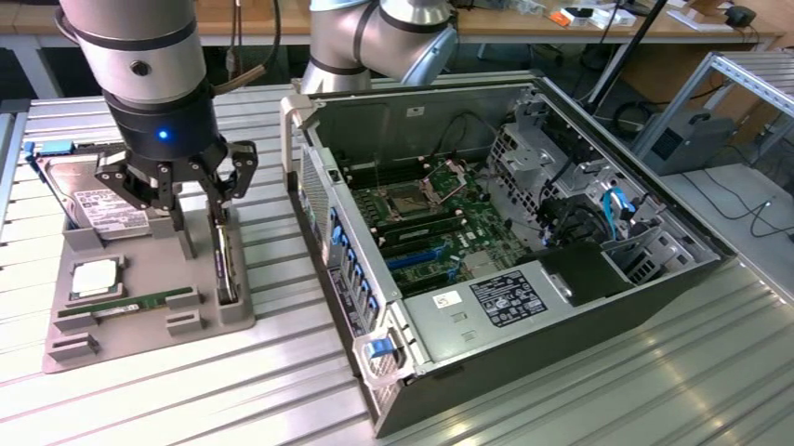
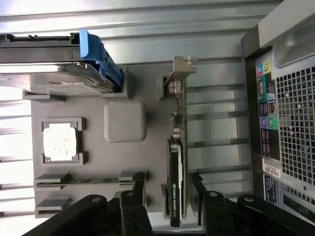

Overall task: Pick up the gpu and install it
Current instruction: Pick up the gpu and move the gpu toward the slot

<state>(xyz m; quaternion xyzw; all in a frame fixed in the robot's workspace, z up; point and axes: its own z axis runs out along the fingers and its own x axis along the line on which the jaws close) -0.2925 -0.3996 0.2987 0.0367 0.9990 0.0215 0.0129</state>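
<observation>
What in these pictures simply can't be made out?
- Exterior view: the gripper hides part of the gpu.
- Exterior view: the print on the hard drive label is too small to read.
- Wrist view: the hard drive is cut off by the picture's edge.

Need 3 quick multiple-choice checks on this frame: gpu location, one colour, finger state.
1. Where is the thin black gpu card with the silver bracket?
A) standing on edge in the grey fixture tray
B) seated in the motherboard
C) flat on the table

2. What colour is the plastic caddy on the silver hard drive?
A) red
B) blue
C) yellow

3. The gripper's fingers are:
A) shut on the hard drive
B) open, one on either side of the gpu card
C) shut on the gpu card

Answers:
1 A: the card stands in the tray's slot.
2 B: the caddy is bright blue.
3 B: gaps show between fingers and card.
</observation>
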